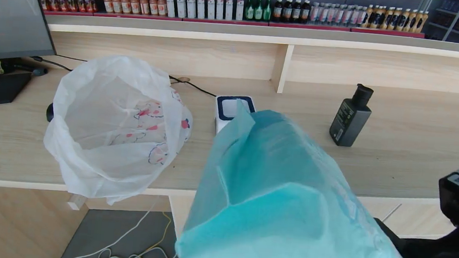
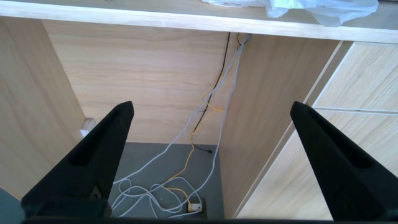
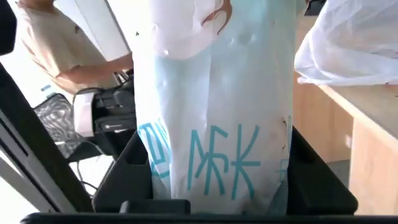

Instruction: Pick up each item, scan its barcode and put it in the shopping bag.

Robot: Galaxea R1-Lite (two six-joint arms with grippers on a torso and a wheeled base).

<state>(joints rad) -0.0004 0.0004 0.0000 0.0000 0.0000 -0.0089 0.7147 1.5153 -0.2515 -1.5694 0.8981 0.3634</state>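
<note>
A pale blue soft packet (image 1: 289,201) is gripped between the fingers of the right end effector (image 3: 214,180), above the front edge of the surface (image 1: 397,160). Its long axis is tilted, with the upper sealed end pointed toward the scanner (image 1: 225,108), apparently just short of it. The open shopping bag (image 1: 117,127) is seen to its left. The left end effector (image 2: 211,118) is spread open below the surface.

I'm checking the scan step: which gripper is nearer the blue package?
Right. The right gripper is shut on the blue package. The left gripper hangs open below the counter, above the floor cables, holding nothing.
</note>
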